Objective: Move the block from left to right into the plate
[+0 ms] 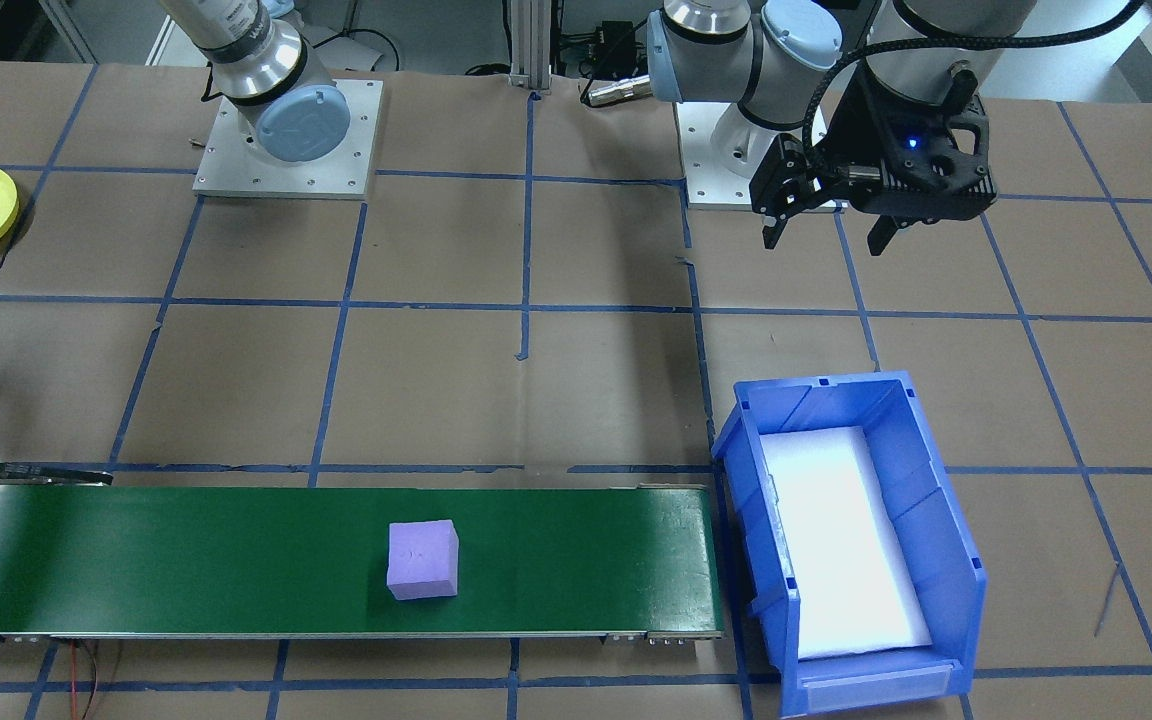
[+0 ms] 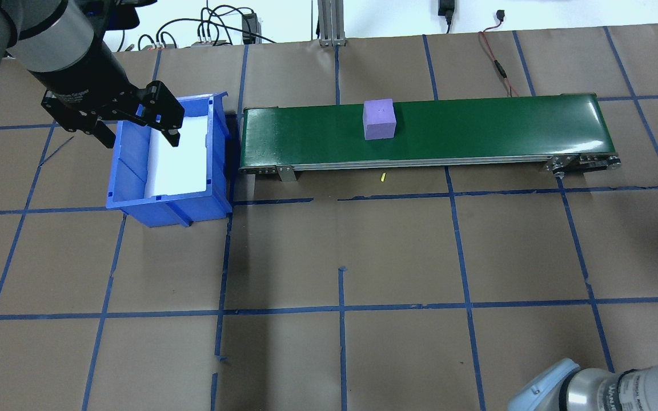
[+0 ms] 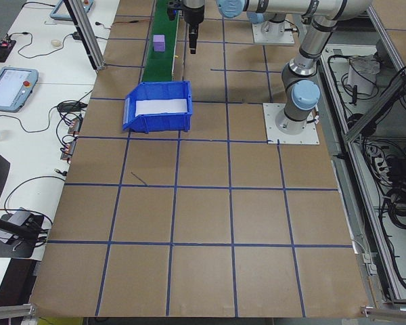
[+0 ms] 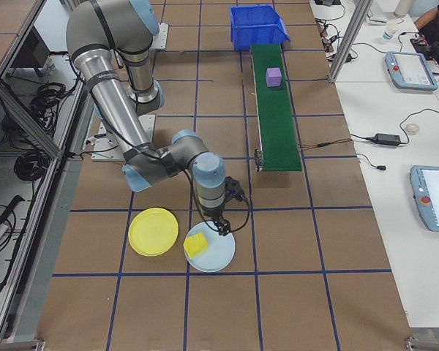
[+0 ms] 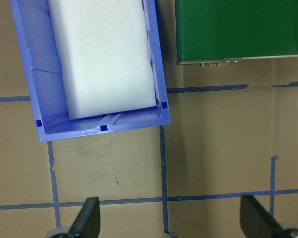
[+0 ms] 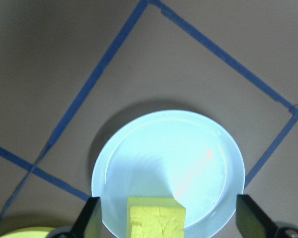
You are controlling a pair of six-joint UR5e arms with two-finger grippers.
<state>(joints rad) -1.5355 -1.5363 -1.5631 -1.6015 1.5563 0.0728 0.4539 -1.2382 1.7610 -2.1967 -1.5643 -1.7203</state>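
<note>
Looking down on your brown-paper bench [image 2: 397,251] marked with blue tape lines, you find the left tool [image 2: 135,128] hanging above bare bench beside the blue bin [image 2: 129,182], its two fingers spread apart and holding nothing; the bin has a white foam pad [image 2: 183,160] lying on its floor. Just beside the bin runs a long green conveyor belt [image 2: 477,128], and a purple block [image 2: 378,119] sits on it near the middle of its length, well apart from both tools. At the other end of the bench, your right tool [image 4: 221,225] hovers over a pale blue plate [image 4: 216,256]; its fingers [image 6: 92,218] stand wide apart and grip nothing. A yellow block [image 6: 156,218] rests on that pale blue plate near its rim, seen between the fingers in the right wrist view, though whether they touch it cannot be told. The yellow plate [image 4: 153,231] lies flat on the bench just beside the pale blue one, nothing on it, with the rims close together. Off the bench, side tables carry cables and tablet-like screens [image 4: 436,197]
</note>
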